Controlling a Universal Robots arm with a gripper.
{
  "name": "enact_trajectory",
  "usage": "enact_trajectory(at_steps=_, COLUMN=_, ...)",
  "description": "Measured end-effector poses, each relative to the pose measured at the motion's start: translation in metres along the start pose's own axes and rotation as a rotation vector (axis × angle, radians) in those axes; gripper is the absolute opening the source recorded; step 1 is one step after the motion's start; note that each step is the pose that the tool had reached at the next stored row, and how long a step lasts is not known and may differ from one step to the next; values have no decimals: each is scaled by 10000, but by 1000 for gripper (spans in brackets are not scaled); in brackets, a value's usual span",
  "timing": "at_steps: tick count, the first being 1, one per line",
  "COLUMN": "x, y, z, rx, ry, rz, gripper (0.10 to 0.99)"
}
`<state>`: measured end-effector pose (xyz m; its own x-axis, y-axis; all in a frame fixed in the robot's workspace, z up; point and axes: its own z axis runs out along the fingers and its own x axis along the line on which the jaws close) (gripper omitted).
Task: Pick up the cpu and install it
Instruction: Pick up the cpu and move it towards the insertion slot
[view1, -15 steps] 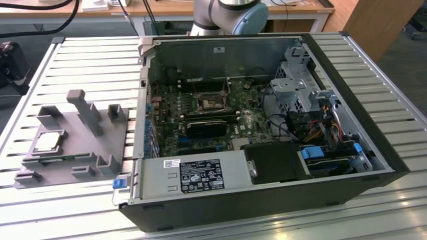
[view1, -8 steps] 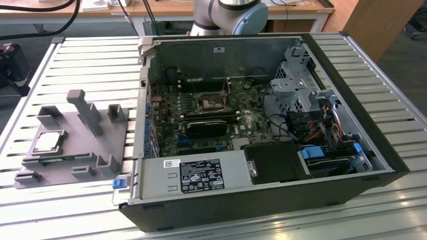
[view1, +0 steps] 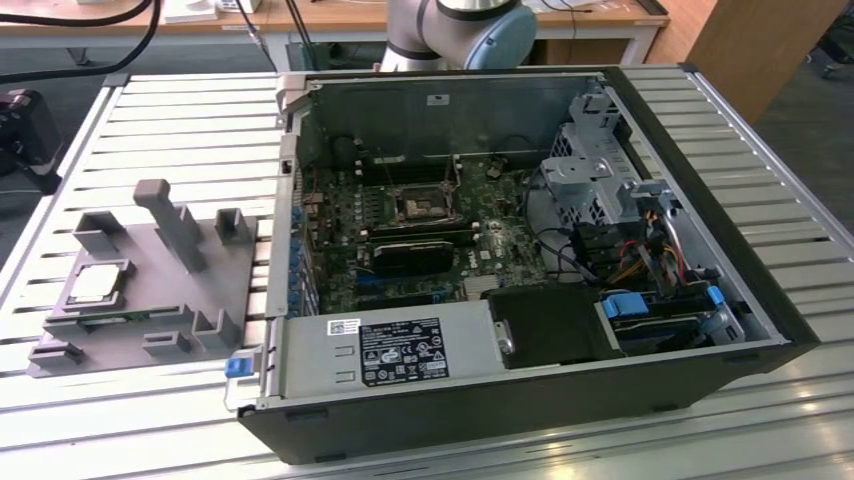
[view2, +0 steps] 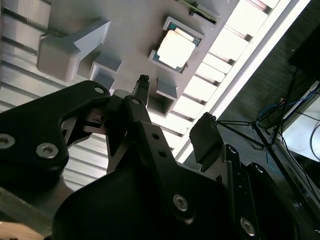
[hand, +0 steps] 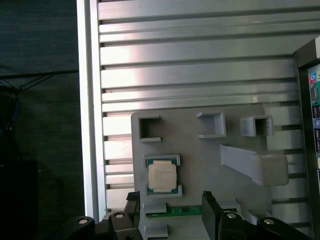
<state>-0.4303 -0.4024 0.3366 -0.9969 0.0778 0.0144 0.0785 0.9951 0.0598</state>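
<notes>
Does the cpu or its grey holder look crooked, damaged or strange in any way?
Nothing stands out. The cpu lies flat and square in its recess on the grey holder, with no visible tilt or damage. The gripper is open and apart from it.

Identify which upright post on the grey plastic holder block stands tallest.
The long grey post rising near the middle of the holder block, to the exterior view's right of the shiny square cpu. The other posts are short stubs.
</notes>
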Motion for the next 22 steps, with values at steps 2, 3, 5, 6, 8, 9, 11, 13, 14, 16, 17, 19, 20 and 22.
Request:
enact_trajectory(at_steps=2, x=-1, y=-4, z=9, rx=1, ry=17, rz=1, gripper=612)
enact_trajectory(at_steps=3, x=-1, y=-7, z=13, rx=3, ry=26, rz=1, gripper=612)
enact_trajectory(at_steps=5, x=-1, y=-19, z=18, rx=5, ry=36, rz=1, gripper=612)
enact_trajectory(at_steps=6, x=-2, y=-26, z=22, rx=4, ry=37, rz=1, gripper=612)
enact_trajectory(at_steps=8, x=-3, y=-30, z=28, rx=3, ry=37, rz=1, gripper=612)
enact_trajectory(at_steps=9, x=-3, y=-30, z=33, rx=3, ry=41, rz=1, gripper=612)
enact_trajectory(at_steps=11, x=-3, y=-34, z=40, rx=4, ry=45, rz=-3, gripper=612)
enact_trajectory(at_steps=13, x=-3, y=-37, z=49, rx=4, ry=44, rz=-5, gripper=612)
enact_trajectory(at_steps=14, x=-4, y=-39, z=54, rx=3, ry=44, rz=-5, gripper=612)
enact_trajectory(at_steps=16, x=-4, y=-41, z=65, rx=4, ry=55, rz=-5, gripper=612)
enact_trajectory(at_steps=17, x=-4, y=-43, z=72, rx=4, ry=59, rz=-4, gripper=612)
enact_trajectory(at_steps=19, x=-4, y=-45, z=81, rx=5, ry=66, rz=-4, gripper=612)
enact_trajectory(at_steps=20, x=-4, y=-45, z=82, rx=6, ry=67, rz=-3, gripper=612)
enact_trajectory(at_steps=22, x=-4, y=-47, z=90, rx=5, ry=65, rz=-4, gripper=612)
